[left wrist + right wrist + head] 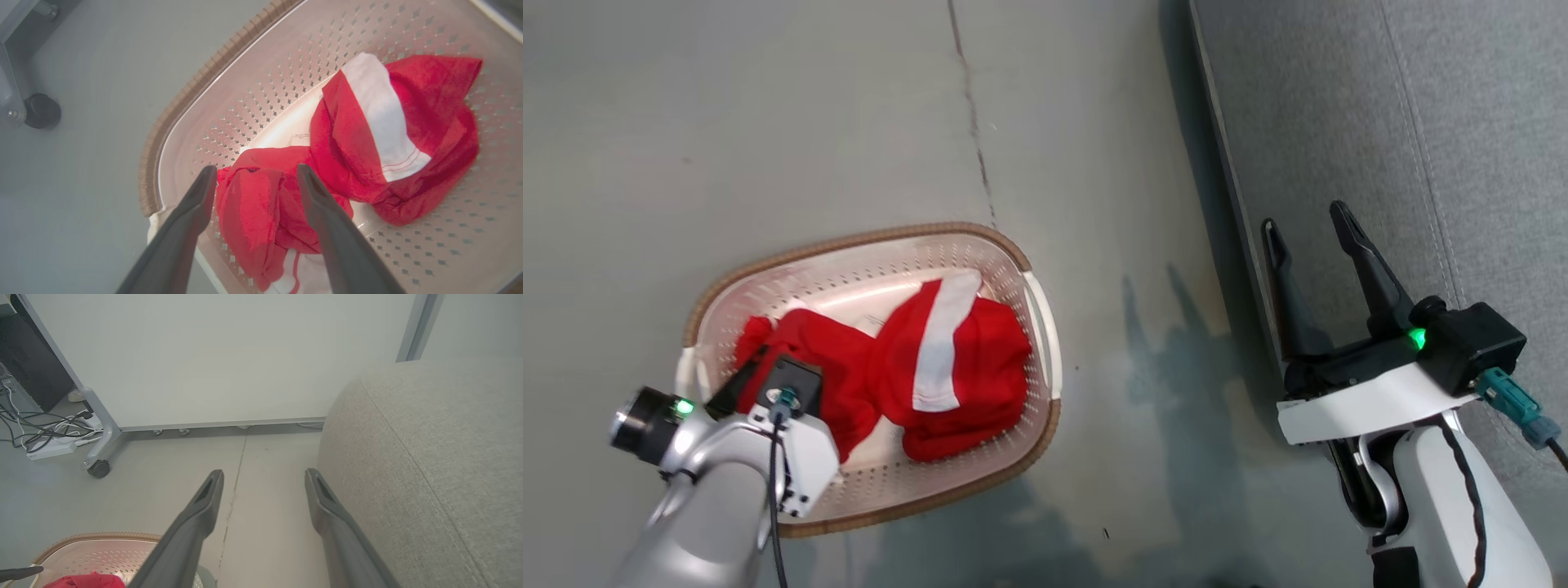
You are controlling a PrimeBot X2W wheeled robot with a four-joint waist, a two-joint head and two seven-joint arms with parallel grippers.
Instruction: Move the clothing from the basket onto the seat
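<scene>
**Left claw** (256, 169): jaws fully apart, holding nothing. It hangs inside the basket (192, 94), close to the rim. Its fingers straddle the raised fold of the near garment (253, 204). Whether the tips touch the fabric cannot be told.

**Right claw** (1305, 219): jaws fully apart, empty, poised over the front edge of the seat (1405, 122), well apart from the basket.

**Clothing:** both garments lie in the basket, which stands on the floor (768, 122) beside the seat. The far garment (412, 134), with the broad white band, lies against the near one.

**Likely faults and causes:**
- A shallow closure takes only a thin fold, and the fabric slips out on lifting.
- Contact between the garments may drag the far garment up, so that it drops on the floor between basket and seat.
- A deep closure may catch a fingertip in a perforation, or tip the basket.
- Hanging fabric may snag the rim during transfer.

**Count:** claws, two; garments, two; basket, one; seat, one.
</scene>
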